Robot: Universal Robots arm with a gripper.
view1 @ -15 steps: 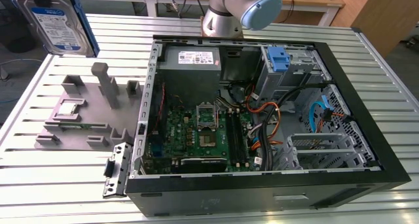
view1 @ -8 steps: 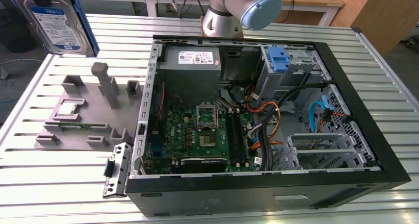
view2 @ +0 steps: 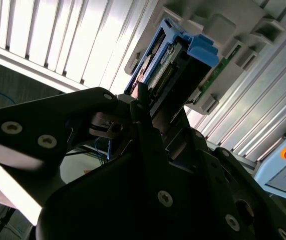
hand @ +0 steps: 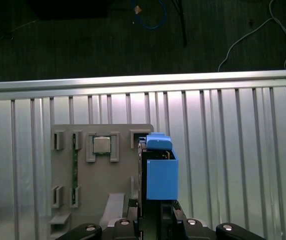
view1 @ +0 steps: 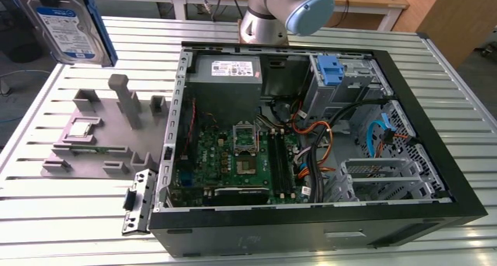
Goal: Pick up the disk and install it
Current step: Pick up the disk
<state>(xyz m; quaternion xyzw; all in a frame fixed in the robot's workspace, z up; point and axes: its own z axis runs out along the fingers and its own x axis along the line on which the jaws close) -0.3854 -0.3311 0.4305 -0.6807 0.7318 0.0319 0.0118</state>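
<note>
Claw (hand: 155, 220) clamps the disk (view1: 66, 24) on edge, closed narrowly onto its blue carrier, holding it in the air over the far-left corner of the slatted table (view1: 70, 219), above the grey parts tray (view1: 93, 132). Pick-up appears done: the drive hangs clear of the tray's slots. Installation is not yet made; the open computer case (view1: 311, 231) lies to the right, well apart, a blue bracket (view1: 330, 68) standing in its far bay
</note>
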